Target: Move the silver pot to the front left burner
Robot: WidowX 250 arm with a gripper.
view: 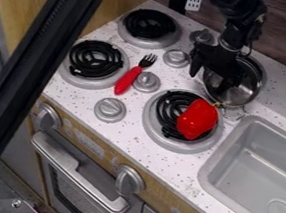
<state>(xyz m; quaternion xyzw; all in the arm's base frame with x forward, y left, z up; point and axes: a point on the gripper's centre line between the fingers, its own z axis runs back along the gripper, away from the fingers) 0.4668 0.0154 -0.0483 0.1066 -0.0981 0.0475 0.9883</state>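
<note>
- My pincer (208, 83): fingers apart, one over the silver pot (240, 97), one outside.
- Pot sits back right; likely light, stiff, slick. I'd pinch its rim.
- Red pepper (197, 120) just beside it; lift clear.
- Knobs (176, 58) midway; cross above.
- Fork (135, 74) by front left burner (96, 60), tight edge there.
</note>
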